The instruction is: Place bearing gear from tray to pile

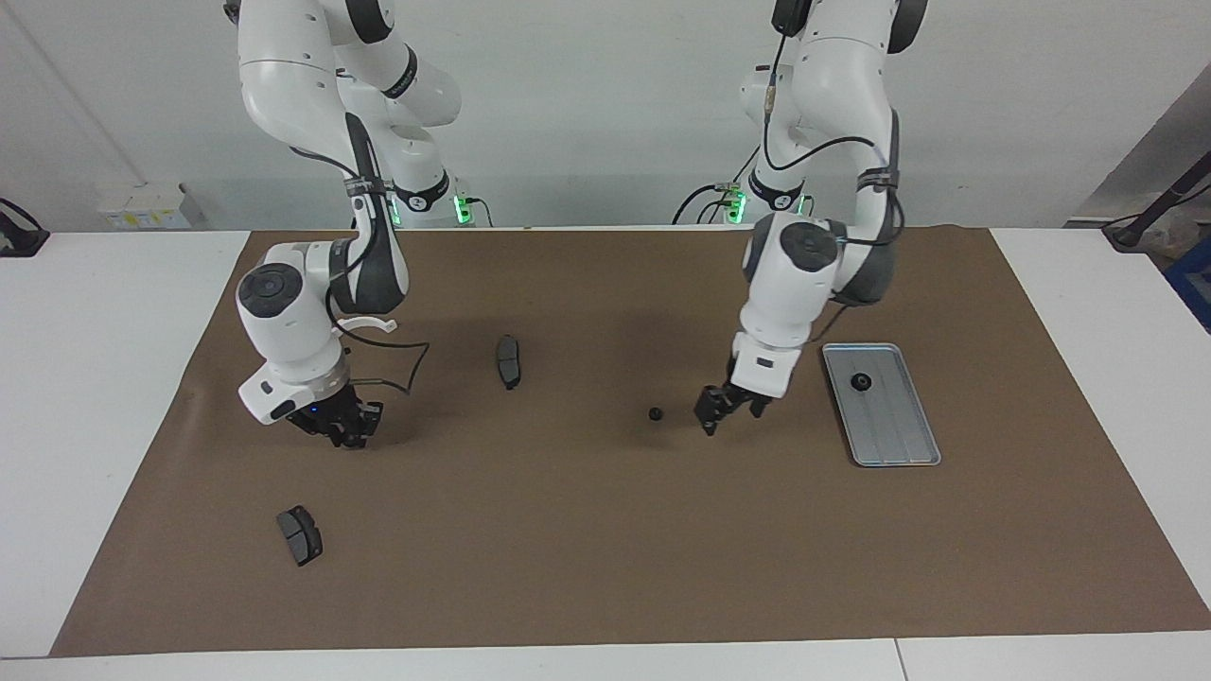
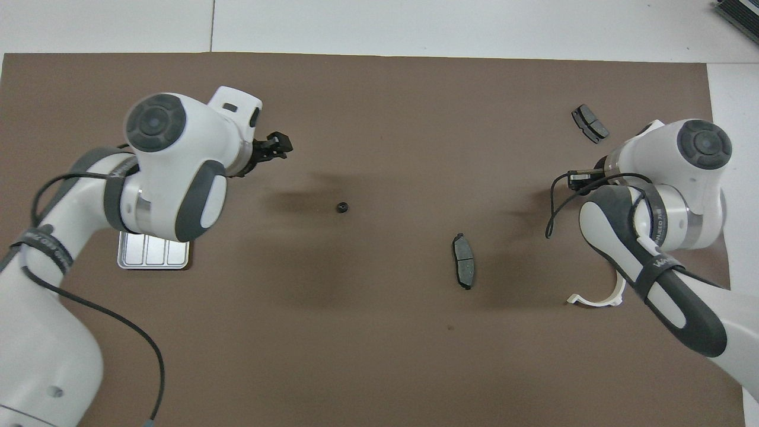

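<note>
Bearing gear (image 1: 655, 414) is seen lying on the brown mat, between the tray (image 1: 905, 446) and a brake pad (image 1: 509, 360); another gear (image 1: 861, 382) is left in the tray. The left gripper (image 1: 716, 412) is held over the mat just beside the loose gear, its fingers spread. The right gripper (image 1: 346, 427), closed on something dark that cannot be identified, is held over the mat near the white bracket (image 2: 598, 295) and second brake pad (image 1: 300, 534).

Counting the things on the brown mat

There are two small black gears: one (image 1: 655, 414) lies on the mat (image 1: 605, 567), and one (image 1: 860, 382) sits in the tray (image 1: 899, 445). There is one silver tray. There are two dark brake pads (image 1: 509, 360) (image 1: 300, 534). There is one white half-ring (image 2: 598, 293). There are two robot arms.
</note>
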`<state>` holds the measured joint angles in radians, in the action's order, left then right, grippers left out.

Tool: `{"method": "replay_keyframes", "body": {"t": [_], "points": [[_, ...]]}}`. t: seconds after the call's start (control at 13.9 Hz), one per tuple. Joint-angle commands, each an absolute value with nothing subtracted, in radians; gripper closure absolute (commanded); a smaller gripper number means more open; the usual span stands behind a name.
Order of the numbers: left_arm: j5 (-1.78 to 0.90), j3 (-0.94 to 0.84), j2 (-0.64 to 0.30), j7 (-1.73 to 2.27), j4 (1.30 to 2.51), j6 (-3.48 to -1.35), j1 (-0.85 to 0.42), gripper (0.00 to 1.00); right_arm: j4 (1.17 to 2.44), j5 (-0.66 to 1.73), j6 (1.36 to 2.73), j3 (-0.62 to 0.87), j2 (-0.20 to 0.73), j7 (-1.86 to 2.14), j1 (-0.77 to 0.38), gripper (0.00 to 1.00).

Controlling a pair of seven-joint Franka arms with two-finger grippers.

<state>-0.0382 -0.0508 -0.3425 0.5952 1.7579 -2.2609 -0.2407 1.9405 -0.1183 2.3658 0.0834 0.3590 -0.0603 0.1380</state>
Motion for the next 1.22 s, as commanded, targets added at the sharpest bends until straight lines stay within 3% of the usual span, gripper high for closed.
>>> {"method": "replay_keyframes", "body": {"t": [0.0, 0.14, 0.22, 0.29, 0.43, 0.79, 1.15], "points": [[-0.031, -0.061, -0.318, 0.404, 1.759, -2.183, -0.108, 0.05, 1.98, -0.091, 2.361, 0.1, 0.325, -0.035, 0.166, 1.0], [-0.031, -0.061, -0.298, 0.205, 1.808, -2.177, -0.017, 0.05, 1.98, -0.091, 2.362, 0.1, 0.325, -0.028, 0.172, 1.0], [-0.031, -0.061, -0.284, 0.114, 1.843, -2.181, 0.015, 0.05, 1.974, -0.092, 2.356, 0.1, 0.327, -0.026, 0.178, 0.74], [-0.031, -0.06, -0.269, 0.047, 1.885, -2.197, 0.029, 0.06, 1.971, -0.092, 2.358, 0.1, 0.328, -0.026, 0.178, 0.22], [-0.031, -0.06, -0.238, -0.018, 1.963, -2.215, 0.057, 0.1, 1.96, -0.092, 2.353, 0.101, 0.319, -0.026, 0.167, 0.1], [-0.031, -0.06, -0.181, -0.037, 2.101, -2.22, 0.057, 0.3, 1.823, -0.091, 2.263, 0.107, 0.327, -0.128, 0.031, 0.06], [-0.031, -0.06, -0.178, -0.037, 2.148, -2.292, 0.06, 0.4, 1.706, -0.1, 2.198, 0.107, 0.357, -0.389, -0.178, 0.01]]}}
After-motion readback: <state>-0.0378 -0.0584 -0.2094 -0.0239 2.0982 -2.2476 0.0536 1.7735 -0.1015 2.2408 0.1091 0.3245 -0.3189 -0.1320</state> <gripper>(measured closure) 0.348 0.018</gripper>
